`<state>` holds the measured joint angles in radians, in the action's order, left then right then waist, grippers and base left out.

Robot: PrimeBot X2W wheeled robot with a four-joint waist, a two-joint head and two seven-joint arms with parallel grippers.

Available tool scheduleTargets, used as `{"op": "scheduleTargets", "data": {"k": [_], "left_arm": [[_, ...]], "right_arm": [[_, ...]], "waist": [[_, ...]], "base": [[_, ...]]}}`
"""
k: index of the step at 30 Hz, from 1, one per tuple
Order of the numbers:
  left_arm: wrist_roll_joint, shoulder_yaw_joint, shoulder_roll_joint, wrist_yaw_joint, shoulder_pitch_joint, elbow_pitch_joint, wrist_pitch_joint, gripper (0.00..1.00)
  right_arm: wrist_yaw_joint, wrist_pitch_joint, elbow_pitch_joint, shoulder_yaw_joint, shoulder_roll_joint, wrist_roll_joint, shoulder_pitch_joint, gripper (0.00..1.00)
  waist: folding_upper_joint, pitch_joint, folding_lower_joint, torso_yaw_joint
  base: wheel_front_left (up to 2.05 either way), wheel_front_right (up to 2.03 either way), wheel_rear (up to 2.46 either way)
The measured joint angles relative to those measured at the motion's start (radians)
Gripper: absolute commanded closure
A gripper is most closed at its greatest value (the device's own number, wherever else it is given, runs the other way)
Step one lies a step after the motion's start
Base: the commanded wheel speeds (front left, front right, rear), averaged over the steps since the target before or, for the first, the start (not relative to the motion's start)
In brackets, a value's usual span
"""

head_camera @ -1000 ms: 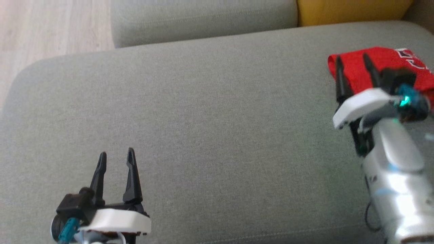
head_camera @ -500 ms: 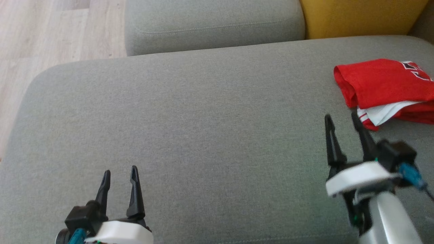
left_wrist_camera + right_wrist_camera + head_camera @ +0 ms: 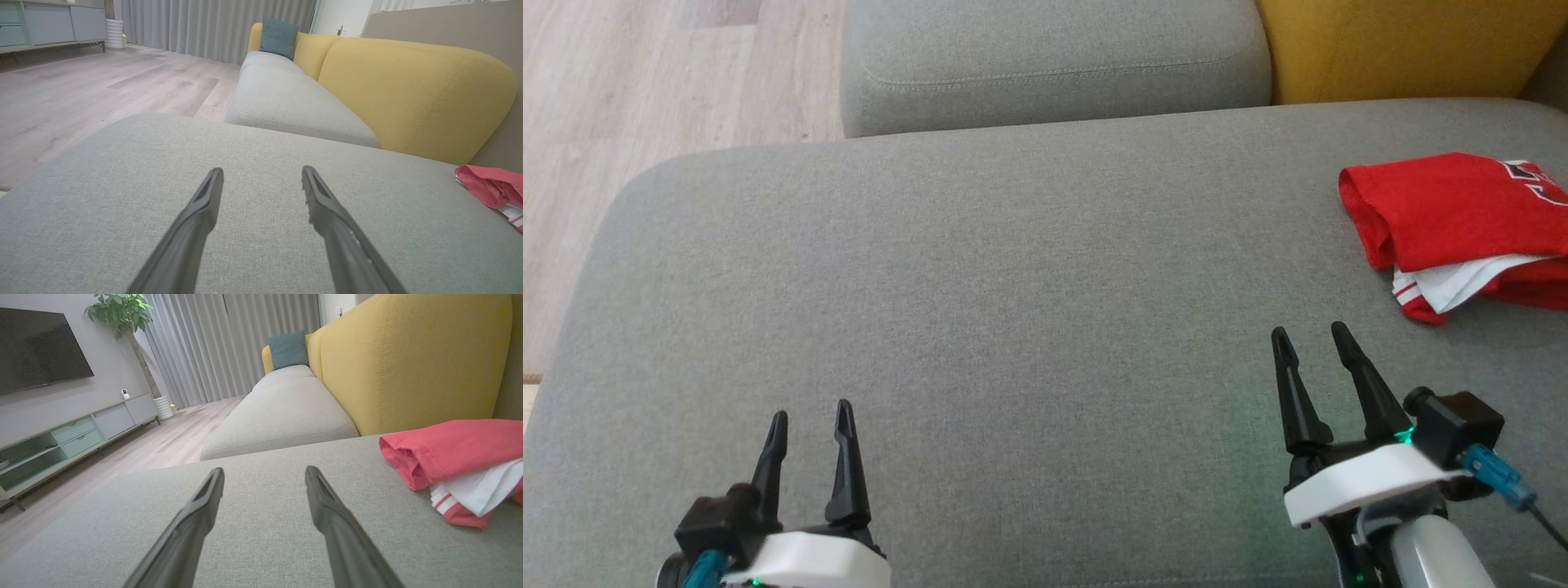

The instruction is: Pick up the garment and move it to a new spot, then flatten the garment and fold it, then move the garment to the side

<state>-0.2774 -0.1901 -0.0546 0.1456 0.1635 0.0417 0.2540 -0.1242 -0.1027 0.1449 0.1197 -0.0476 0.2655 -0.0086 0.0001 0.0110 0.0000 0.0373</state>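
Observation:
The garment (image 3: 1454, 216) is a red shirt with white trim, folded into a small stack at the right edge of the grey sofa seat (image 3: 1013, 286). It also shows at the right of the left wrist view, garment (image 3: 488, 190), and of the right wrist view, garment (image 3: 457, 457). My right gripper (image 3: 1311, 336) is open and empty, a little in front and to the left of the garment, not touching it. My left gripper (image 3: 811, 411) is open and empty near the seat's front left. Both grippers' fingers point toward the sofa's back.
A second grey seat cushion (image 3: 1054, 57) lies beyond the one I work over, with a yellow backrest (image 3: 1405, 45) at the far right. Wooden floor (image 3: 645, 90) lies left of the sofa. A TV cabinet (image 3: 73, 433) and a potted plant (image 3: 122, 314) stand across the room.
My right gripper has drawn back off the garment toward the seat's front, leaving the folded garment lying free. The camera has tilted slightly. The left gripper has hardly moved.

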Motion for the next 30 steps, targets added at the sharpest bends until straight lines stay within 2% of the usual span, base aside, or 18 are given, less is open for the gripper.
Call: {"op": "scheduleTargets", "data": {"k": [18,19,24,30], "left_arm": [[0.000,-0.004,0.000,-0.004,0.021,0.001,0.000,0.00],[0.000,-0.005,0.000,-0.004,0.021,0.008,0.000,1.00],[-0.003,-0.012,0.000,-0.005,0.052,0.103,-0.008,1.00],[-0.074,-0.011,0.000,-0.015,0.056,0.108,-0.017,1.00]], "right_arm": [[0.000,0.006,0.002,0.016,0.000,0.000,0.028,0.00],[0.000,0.006,0.010,0.017,0.000,0.000,0.029,1.00],[0.000,0.007,0.106,0.019,0.000,0.003,0.093,1.00],[0.000,0.012,0.109,0.016,0.000,0.071,0.100,1.00]], "waist": [[0.0000,0.013,0.0000,0.004],[0.0000,0.013,0.0000,0.004],[0.0000,0.013,0.0000,0.004],[0.0000,0.011,0.0000,0.002]], "base": [[0.00,0.00,0.00],[0.00,0.00,0.00],[0.00,0.00,0.00],[0.00,0.00,0.00]]}}
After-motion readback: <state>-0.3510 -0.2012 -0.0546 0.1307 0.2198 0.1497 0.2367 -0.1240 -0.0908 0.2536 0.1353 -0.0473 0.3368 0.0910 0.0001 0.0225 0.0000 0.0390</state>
